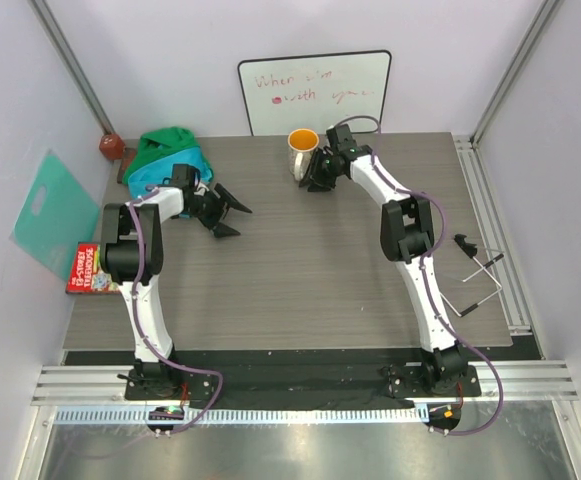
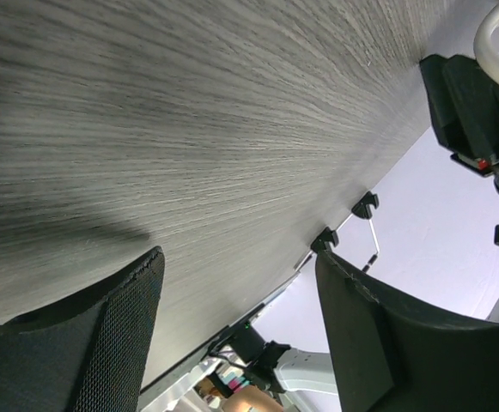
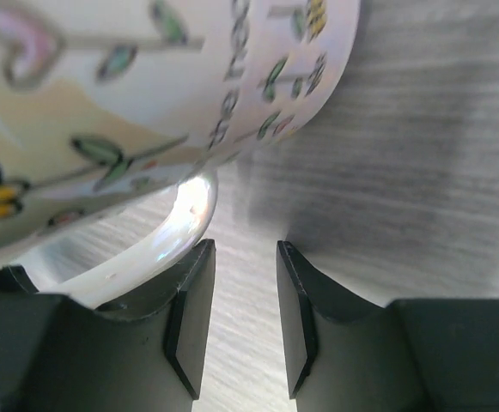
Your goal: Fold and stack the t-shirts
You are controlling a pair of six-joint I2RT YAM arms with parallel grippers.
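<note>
The two t-shirts lie crumpled in one heap at the table's far left: the green one (image 1: 166, 142) on top, the turquoise-blue one (image 1: 156, 177) under it. My left gripper (image 1: 238, 221) is open and empty just right of the heap, over bare table; in the left wrist view (image 2: 239, 256) its jaws are wide apart with only wood between them. My right gripper (image 1: 310, 181) is at the back centre beside a flowered mug (image 1: 303, 148). In the right wrist view (image 3: 245, 249) its jaws are slightly apart and hold nothing; the mug's handle (image 3: 176, 232) lies outside the left finger.
A whiteboard (image 1: 315, 92) leans on the back wall. A mint-teal plastic sheet (image 1: 45, 212) and a red book (image 1: 83, 268) are at the table's left edge. A small brown object (image 1: 112, 146) sits at the back left corner. A wire rack (image 1: 478, 276) lies at the right edge.
</note>
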